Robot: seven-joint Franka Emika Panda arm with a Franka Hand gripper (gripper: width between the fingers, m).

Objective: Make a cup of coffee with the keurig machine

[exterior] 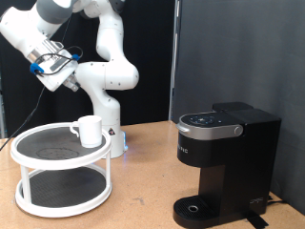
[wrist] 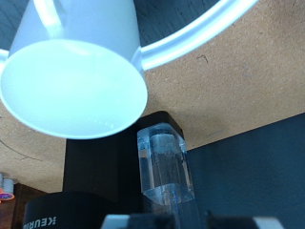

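Exterior view: the arm is holding the gripper high at the exterior view's top left, well apart from everything on the table. It's too small and angled there, so I can't tell whether the fingers are apart or together. Nothing is showing between them.

The cup is sitting upright on the top tier of the white two-tier stand, near that tier's right edge in the exterior view, with its handle pointing to the exterior view's left. The keurig machine is standing at the exterior view's right, well apart from the stand, with its lid down and its round drip tray out front.

Wrist view: the fingertips are showing along the bottom edge. It's looking straight at the cup's round open end, and the inside is reading plain white, with no liquid visible. Part of the stand's white rim is curving behind the cup. This view is also picking up the machine's clear water tank, which the exterior view isn't showing. I can't tell the tank's fill level.
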